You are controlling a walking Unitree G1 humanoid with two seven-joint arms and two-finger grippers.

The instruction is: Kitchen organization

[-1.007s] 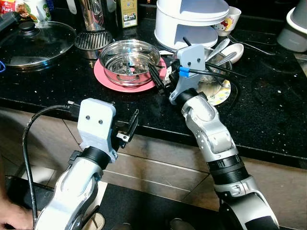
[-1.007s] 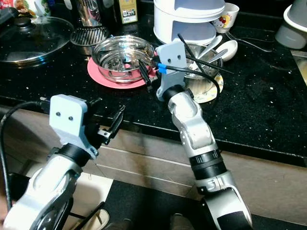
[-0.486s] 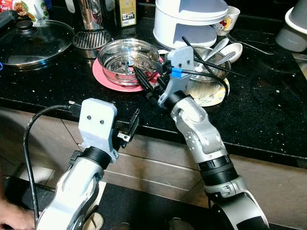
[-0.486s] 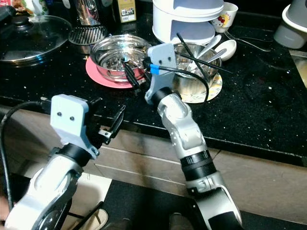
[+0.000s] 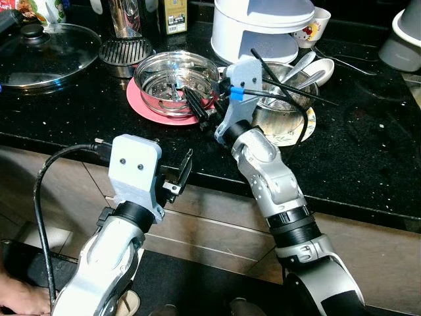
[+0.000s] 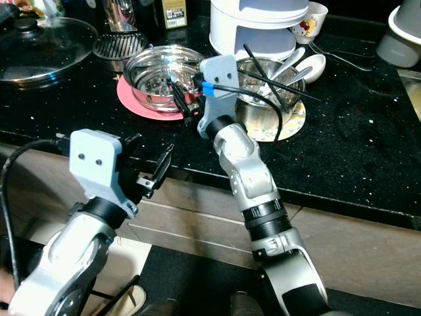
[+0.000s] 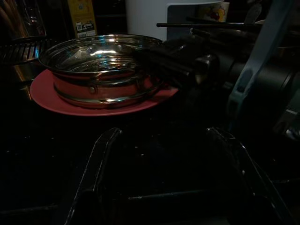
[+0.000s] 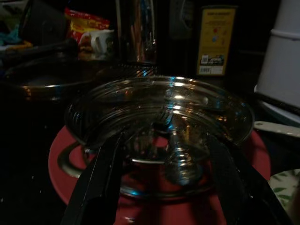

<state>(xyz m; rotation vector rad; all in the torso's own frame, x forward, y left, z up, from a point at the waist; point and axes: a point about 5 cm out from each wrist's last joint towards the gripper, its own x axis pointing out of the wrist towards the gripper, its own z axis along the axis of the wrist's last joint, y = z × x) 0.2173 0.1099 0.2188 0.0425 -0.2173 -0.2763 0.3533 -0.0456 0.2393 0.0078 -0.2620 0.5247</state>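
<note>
Left claw (image 5: 181, 172) hangs in front of the bench (image 5: 368, 158) edge, fingers apart, holding nothing. On the bench, l to r: glass lid (image 5: 46, 56), steel steamer (image 5: 172, 74) on a pink plate (image 5: 148, 105), then a bowl (image 5: 283, 108) w/ chopsticks and spoons. Right claw (image 5: 200, 108) sits at the steamer's near rim, fingers spread either side, not clamped. White tiered organizer behind.
</note>
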